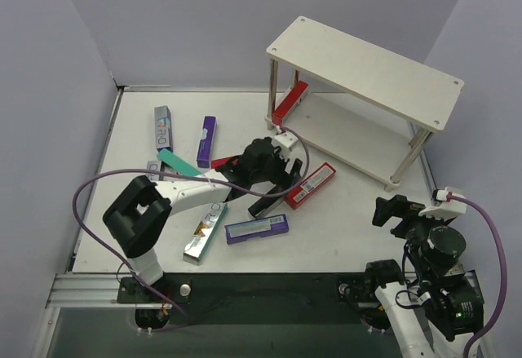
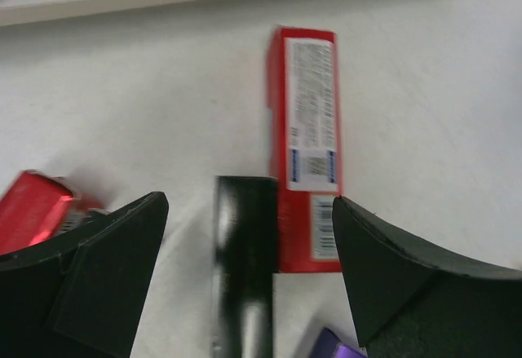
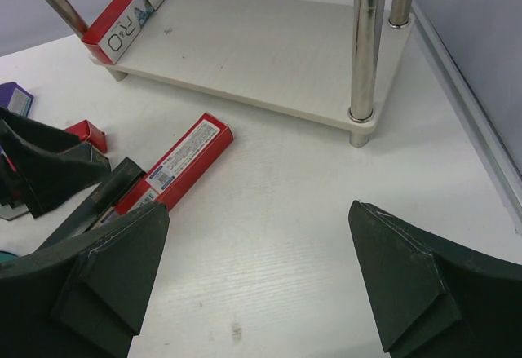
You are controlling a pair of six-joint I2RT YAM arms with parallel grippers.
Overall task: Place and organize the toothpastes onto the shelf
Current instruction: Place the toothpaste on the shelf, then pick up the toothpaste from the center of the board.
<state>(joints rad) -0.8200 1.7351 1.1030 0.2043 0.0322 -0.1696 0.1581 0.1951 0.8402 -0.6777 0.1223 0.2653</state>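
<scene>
Jaws of the left gripper point(image 2: 249, 205) stand wide, empty, over the slim glossy black carton point(image 2: 243, 268), lying near-left of the two-tier beige shelf point(image 1: 367, 68). I centre clear of the adjacent red carton point(image 2: 306, 146) before closing. Right gripper point(image 3: 259, 209): wide, empty.

Scattered toothpastes point(image 1: 257, 228), shelf point(image 1: 363, 72) on white table point(image 1: 342, 227)

The left arm point(image 1: 192, 188) has a white tube link between chunky black joint housings. A purple cable point(image 1: 77, 203) loops from near its base to its wrist. The right arm point(image 1: 432, 252) is built alike, with black joints, white fittings and a second purple cable point(image 1: 499, 260). The left tool point(image 2: 253, 268) and right tool point(image 3: 261, 285) each carry 2 matte black, wedge-shaped fingers point(image 2: 98, 276).
</scene>
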